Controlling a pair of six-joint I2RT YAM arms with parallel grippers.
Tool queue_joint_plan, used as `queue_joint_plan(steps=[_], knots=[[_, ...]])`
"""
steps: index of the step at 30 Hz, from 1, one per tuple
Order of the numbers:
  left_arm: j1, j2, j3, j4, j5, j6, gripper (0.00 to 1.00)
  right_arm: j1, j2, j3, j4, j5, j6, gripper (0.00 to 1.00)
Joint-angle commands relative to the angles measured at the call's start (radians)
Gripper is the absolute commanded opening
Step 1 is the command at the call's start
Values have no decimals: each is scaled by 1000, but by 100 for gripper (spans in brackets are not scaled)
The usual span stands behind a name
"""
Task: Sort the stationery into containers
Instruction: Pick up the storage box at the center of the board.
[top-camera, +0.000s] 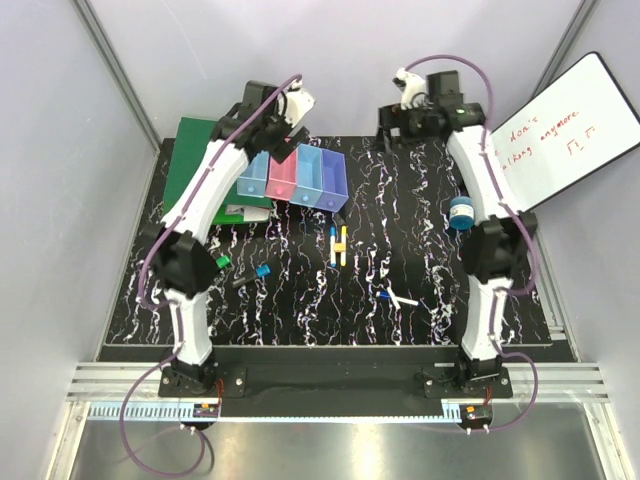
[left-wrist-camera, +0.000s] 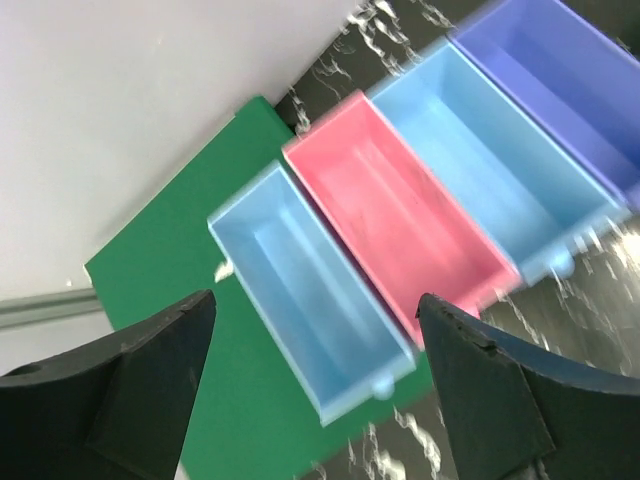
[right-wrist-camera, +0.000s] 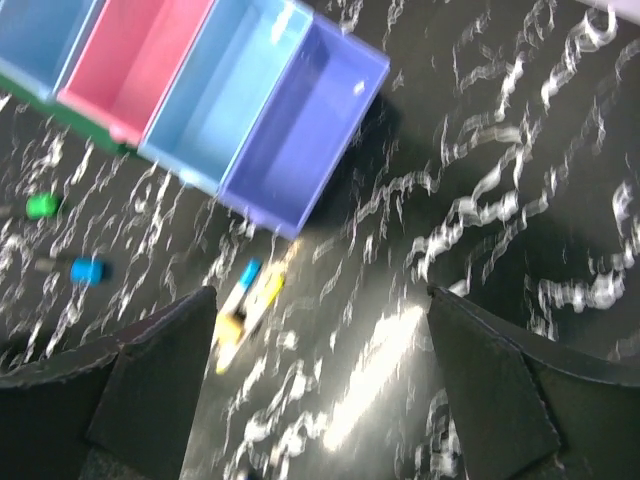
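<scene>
1. The stationery (top-camera: 343, 245) lies loose on the black marbled table (top-camera: 420, 190). As far as I can see, none of it is in a bin.
2. I count at least eight loose items.
   - A green piece (top-camera: 222, 261), a blue piece (top-camera: 263, 270) and a black piece (top-camera: 240, 282) lie near the left arm (top-camera: 200, 200).
   - Two yellow-and-blue pens (top-camera: 333, 243) lie side by side mid-table, on the near side of the bins, with a yellow-orange piece on them.
   - A white stick (top-camera: 400, 299) and a blue pen lie nearer my edge of the table.
   - A round blue-white disc (top-camera: 461, 212) sits just beside the right arm (top-camera: 490, 190).
   - A small dark thing at the pens' far end may be another item, but it is too small to tell.
3. There are four bins (top-camera: 283, 188), joined in a row at the far left of the table: light blue, pink, light blue, violet. The row's left end overlaps a green binder (top-camera: 200, 155). Both wrist views look into the bins, and every bin looks empty.
4. My judgement is that sorting has not started. Every item has yet to be picked up and dropped in a bin.
5. The left gripper (left-wrist-camera: 315, 305) hovers above the far end of the pink bin. Its jaws are wide apart with nothing between them.
6. The right gripper (right-wrist-camera: 320, 295) hangs raised over the far side of the table. Its jaws are also spread wide and hold nothing. Its camera looks down on the violet bin and the pens.
7. Further out there is the one binder, lying flat. One whiteboard (top-camera: 560, 135) with red writing leans at the right wall.
</scene>
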Motion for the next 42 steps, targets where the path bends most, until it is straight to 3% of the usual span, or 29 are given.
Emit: queue_joint_plan(steps=[1, 3, 10, 24, 42], knots=[[1, 145, 214, -47, -149, -77, 89, 35, 164, 176, 72, 69, 88, 92], [-1, 197, 237, -58, -171, -114, 88, 47, 236, 234, 103, 74, 114, 89], [1, 222, 158, -107, -199, -283, 66, 86, 390, 331, 164, 120, 153, 86], [1, 297, 165, -118, -230, -323, 64, 175, 537, 426, 266, 120, 159, 80], [1, 325, 175, -89, -247, -306, 59, 256, 574, 391, 263, 144, 156, 76]])
